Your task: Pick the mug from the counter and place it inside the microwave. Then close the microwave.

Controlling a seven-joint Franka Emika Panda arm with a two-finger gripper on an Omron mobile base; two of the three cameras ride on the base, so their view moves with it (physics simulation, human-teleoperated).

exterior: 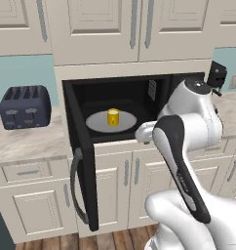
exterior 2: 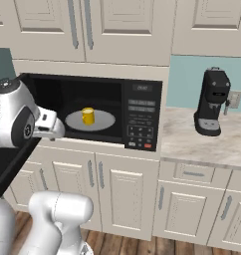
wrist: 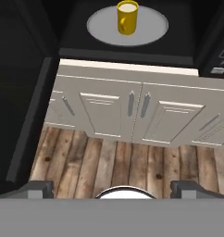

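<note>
The yellow mug (exterior: pixel 113 116) (exterior 2: pixel 88 115) (wrist: pixel 127 17) stands upright on the white round plate (exterior: pixel 98 122) inside the black microwave (exterior 2: pixel 141 119). The microwave door (exterior: pixel 86 171) hangs wide open, swung out to the left. My gripper (wrist: pixel 115 190) is open with nothing between its fingers. It is drawn back out of the cavity, in front of the microwave's lower edge and above the floor, well apart from the mug. The white hand (exterior 2: pixel 49 125) sits just outside the opening at its middle. The beige counter (exterior: pixel 27 141) (exterior 2: pixel 202 144) runs on both sides.
A dark blue-grey toaster (exterior: pixel 25 106) stands on the counter left of the microwave. A black coffee machine (exterior 2: pixel 212 102) stands on the right. Cream cabinet doors (wrist: pixel 132 111) lie below and a wooden floor (wrist: pixel 109 162) under the hand. The open door (wrist: pixel 21 92) blocks the left side.
</note>
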